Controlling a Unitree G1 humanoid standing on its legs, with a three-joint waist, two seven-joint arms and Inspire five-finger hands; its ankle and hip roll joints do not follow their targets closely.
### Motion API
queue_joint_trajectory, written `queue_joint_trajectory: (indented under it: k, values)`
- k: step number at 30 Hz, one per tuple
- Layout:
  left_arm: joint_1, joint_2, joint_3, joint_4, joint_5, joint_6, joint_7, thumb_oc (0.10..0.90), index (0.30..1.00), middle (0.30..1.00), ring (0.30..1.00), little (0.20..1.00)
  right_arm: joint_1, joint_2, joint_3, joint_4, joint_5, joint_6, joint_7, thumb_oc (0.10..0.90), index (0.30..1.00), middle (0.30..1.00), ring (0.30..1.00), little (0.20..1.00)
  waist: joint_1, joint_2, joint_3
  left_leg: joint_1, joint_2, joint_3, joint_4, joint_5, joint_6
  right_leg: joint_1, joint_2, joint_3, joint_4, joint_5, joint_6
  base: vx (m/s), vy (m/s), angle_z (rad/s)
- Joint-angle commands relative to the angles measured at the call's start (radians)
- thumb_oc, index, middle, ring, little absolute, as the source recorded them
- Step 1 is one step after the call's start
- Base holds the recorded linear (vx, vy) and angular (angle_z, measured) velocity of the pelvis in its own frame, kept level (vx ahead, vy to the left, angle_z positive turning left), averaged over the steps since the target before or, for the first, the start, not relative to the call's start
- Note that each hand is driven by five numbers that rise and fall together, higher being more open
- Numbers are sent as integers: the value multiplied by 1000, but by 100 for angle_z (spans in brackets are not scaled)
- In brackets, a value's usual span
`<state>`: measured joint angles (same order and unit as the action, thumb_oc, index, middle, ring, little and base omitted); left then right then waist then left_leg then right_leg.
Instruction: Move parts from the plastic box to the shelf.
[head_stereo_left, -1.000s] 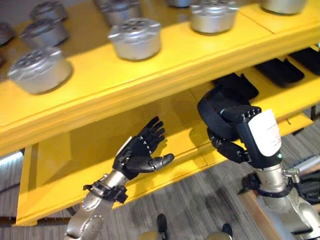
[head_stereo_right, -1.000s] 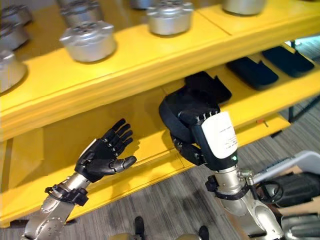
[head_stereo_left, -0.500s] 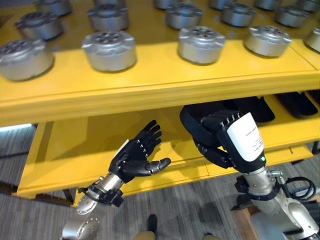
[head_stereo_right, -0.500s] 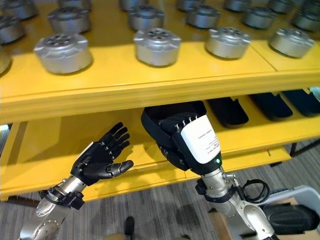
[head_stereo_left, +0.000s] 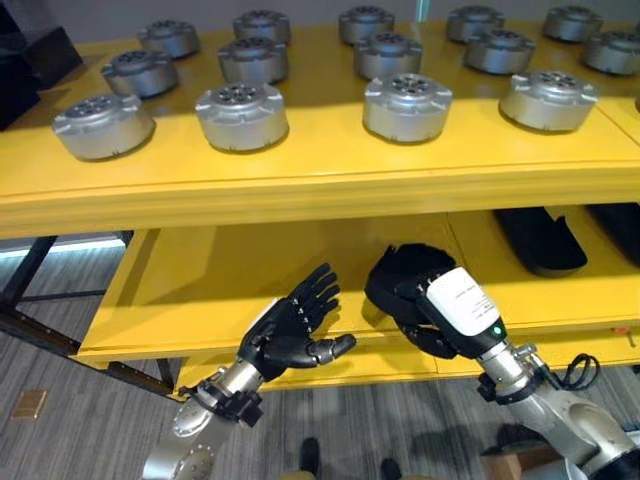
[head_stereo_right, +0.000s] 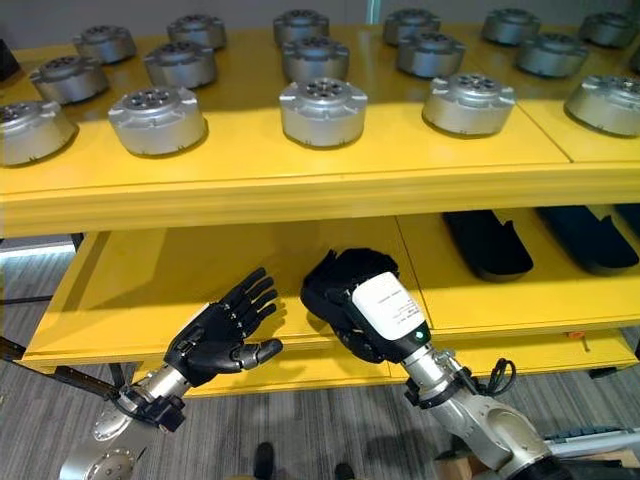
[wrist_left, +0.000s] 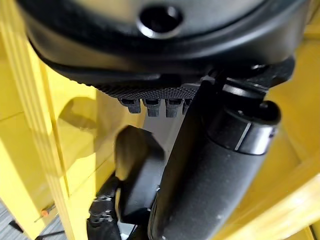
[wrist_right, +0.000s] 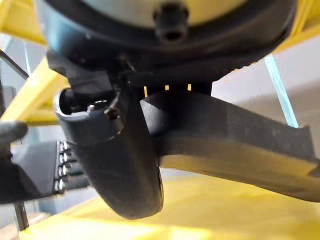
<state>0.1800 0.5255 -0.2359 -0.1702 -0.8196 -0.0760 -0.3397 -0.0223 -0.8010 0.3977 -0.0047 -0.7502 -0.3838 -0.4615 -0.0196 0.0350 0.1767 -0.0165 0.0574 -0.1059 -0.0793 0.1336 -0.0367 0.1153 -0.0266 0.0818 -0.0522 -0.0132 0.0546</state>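
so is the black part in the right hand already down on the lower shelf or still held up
Cannot tell for sure. The right hand grips the black part at the lower shelf; the right wrist view suggests a gap beneath.

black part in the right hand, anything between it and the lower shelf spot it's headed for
Nothing visible. The right hand holds the black part over a bare stretch of the lower shelf; the other black parts lie further right, and the open left hand is off to the left.

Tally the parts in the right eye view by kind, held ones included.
Silver round parts, all on the upper shelf: 16
Black parts: 3, two lying on the lower shelf, one held by the right hand
Total: 19; the view's right edge may cut off more.
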Motion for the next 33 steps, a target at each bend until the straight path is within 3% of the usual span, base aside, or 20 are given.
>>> queue_joint_trajectory:
  k: [1, 8, 12, 14, 25, 33]
  values:
    - [-58, 6, 72, -77, -52, -116, -30, 900, 1000, 1000, 1000, 1000, -161, 12, -12, -25, -13, -7, -46, 400, 300, 300, 300, 300, 40, -52, -56, 96, -108, 49, 19, -172, 79, -36, 11, -58, -16, 33, 17, 20, -59, 22]
    - [-28, 18, 92, -72, -56, -111, -52, 900, 1000, 1000, 1000, 1000, -229, -9, 89, 108, -182, -61, -41, 400, 300, 300, 300, 300, 76, -56, -46, 92, -95, 59, 39, -172, 68, -23, 5, -109, -17, 25, 12, 24, -65, 12]
    - [-32, 18, 92, -65, -62, -99, -78, 900, 1000, 1000, 1000, 1000, -247, -21, 104, 144, -226, -40, -16, 400, 300, 300, 300, 300, 73, -58, -43, 89, -71, 116, 46, -168, 55, -21, -3, -164, -10, 16, 7, -10, -20, 19]
    - [-61, 25, 69, -48, -65, -93, -96, 900, 1000, 1000, 1000, 1000, -301, -45, 149, 254, -276, -20, -15, 400, 300, 300, 300, 300, 77, -59, -39, 84, -57, 140, 42, -160, 44, -25, -12, -200, -6, 15, 9, -32, 14, 73]
    - [-67, 37, 56, -47, -57, -63, -117, 900, 1000, 1000, 1000, 1000, -360, -85, 215, 347, -380, -23, 31, 400, 300, 300, 300, 300, 93, -73, -38, 117, -65, 116, 6, -155, 50, -5, -15, -194, -23, 29, 23, 17, 6, 12]
    - [-90, 53, 52, -30, -47, -62, -122, 900, 1000, 1000, 1000, 1000, -402, -133, 221, 365, -386, 51, 69, 400, 300, 300, 300, 300, 95, -87, -1, 92, -67, 125, 20, -158, 54, -38, -13, -177, -7, 39, 30, -22, -11, 0]
